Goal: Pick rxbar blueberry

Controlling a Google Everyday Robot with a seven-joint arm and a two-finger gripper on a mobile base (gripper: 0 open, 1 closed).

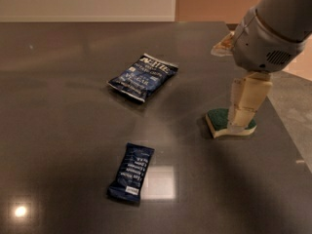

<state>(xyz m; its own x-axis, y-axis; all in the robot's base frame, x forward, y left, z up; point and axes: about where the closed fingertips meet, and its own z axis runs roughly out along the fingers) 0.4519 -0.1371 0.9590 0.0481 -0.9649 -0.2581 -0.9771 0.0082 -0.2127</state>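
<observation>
The rxbar blueberry (131, 172) is a narrow dark navy bar with stacked pale text. It lies flat on the dark table (58, 111) near the front, left of centre. My gripper (242, 113) hangs from the arm at the right, with pale fingers pointing down over the sponge. It is well to the right of the bar and farther back, and it holds nothing that I can see.
A wider crinkly blue bag (143, 76) with white lettering lies behind the bar. A green and yellow sponge (229, 123) sits at the right, partly behind my gripper. The table's right edge (287, 130) runs just beyond it, with floor past it.
</observation>
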